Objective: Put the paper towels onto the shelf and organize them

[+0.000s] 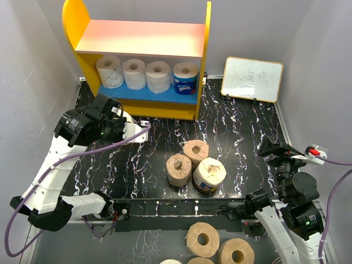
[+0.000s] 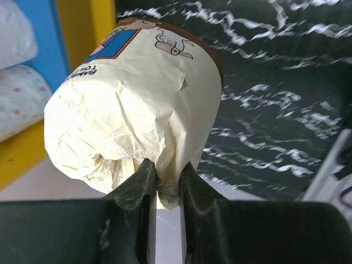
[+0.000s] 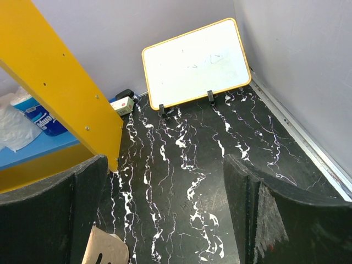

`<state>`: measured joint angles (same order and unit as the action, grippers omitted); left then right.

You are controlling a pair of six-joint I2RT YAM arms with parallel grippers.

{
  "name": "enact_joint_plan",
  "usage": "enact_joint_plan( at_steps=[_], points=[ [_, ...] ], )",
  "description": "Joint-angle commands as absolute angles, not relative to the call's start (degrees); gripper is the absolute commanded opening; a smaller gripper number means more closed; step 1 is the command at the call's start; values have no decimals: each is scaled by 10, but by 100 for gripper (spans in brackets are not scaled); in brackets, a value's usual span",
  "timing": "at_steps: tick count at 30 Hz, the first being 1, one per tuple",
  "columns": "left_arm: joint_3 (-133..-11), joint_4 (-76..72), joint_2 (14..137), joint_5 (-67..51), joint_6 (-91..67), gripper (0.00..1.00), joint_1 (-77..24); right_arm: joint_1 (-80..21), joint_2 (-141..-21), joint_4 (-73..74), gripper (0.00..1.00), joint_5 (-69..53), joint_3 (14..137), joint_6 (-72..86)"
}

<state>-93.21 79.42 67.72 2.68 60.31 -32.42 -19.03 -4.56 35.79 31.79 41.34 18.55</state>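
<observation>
Roll [image 2: 137, 99] clamped in left gripper [image 2: 165, 170], seemingly beside shelf [image 1: 143, 36], right gripper [image 3: 164, 159] jaws apart

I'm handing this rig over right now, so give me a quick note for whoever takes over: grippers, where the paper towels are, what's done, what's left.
Left gripper: shut on a labelled wrapped roll, pinching its paper end, by the shelf's front.
Right gripper: open, empty, over the table's right side.
Done: four on the blue lower board: three white rolls, one blue-wrapped roll.
To do: shelve the held roll, then the two tan rolls and the dark-labelled roll mid-table. Pink upper board is bare.
</observation>
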Motion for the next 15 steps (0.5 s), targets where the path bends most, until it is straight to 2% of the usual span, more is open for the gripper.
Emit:
enact_joint_plan(
  at_steps=[1, 9, 15],
  points=[
    [-958, 768, 668, 101, 745, 0, -323, -192, -35, 335, 84, 327, 414, 190],
    [-1074, 739, 735, 130, 827, 0, -323, -192, -29, 336, 84, 326, 414, 190],
    [-1220, 709, 819, 134, 831, 0, -321, -193, -20, 336, 84, 327, 415, 190]
  ],
)
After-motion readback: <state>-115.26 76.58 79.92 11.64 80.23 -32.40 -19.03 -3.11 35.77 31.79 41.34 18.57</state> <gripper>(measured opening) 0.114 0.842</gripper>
